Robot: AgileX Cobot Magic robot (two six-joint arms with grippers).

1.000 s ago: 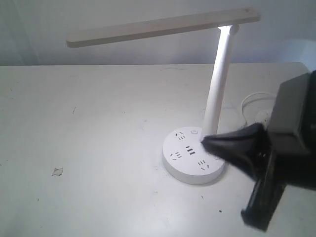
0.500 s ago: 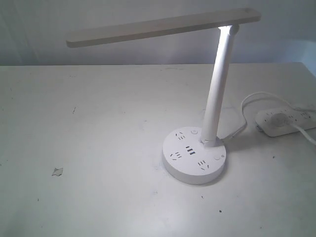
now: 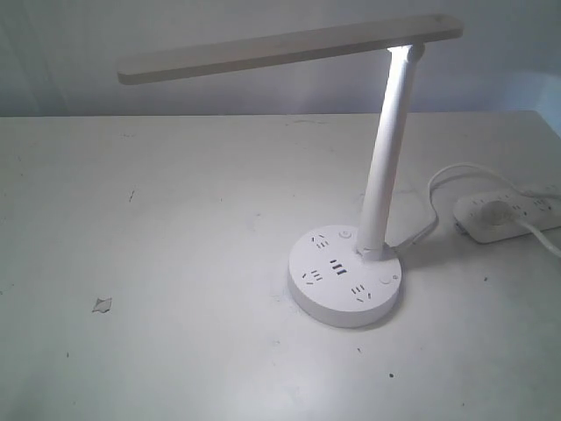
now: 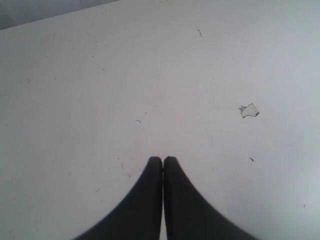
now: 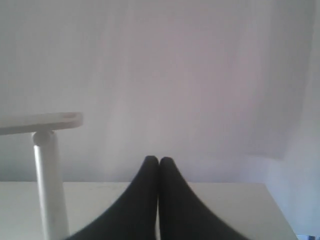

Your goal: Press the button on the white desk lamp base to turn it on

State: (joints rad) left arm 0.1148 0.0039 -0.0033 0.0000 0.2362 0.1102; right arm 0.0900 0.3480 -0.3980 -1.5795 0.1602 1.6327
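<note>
The white desk lamp [image 3: 387, 149] stands on the table with its slanted pole rising to a long flat bar head [image 3: 289, 48]. Its round white base [image 3: 344, 275] shows dark socket slots, USB ports and two small round buttons [image 3: 345, 235] [image 3: 385, 281]. Neither gripper appears in the exterior view. My left gripper [image 4: 163, 159] is shut and empty over bare tabletop, away from the lamp. My right gripper [image 5: 159, 159] is shut and empty too; its view shows the lamp pole [image 5: 50, 185] and the end of the bar head [image 5: 42, 122] off to one side.
An oblong white power strip [image 3: 508, 215] with a plug and white cables [image 3: 443, 180] lies right of the lamp. A small torn scrap [image 3: 102, 304] [image 4: 249, 110] lies on the white table [image 3: 175, 228]. A pale wall stands behind.
Earlier the right gripper's black fingertips touched the lamp base from the right. It then left the exterior view, uncovering the power strip. The lamp has not moved.
</note>
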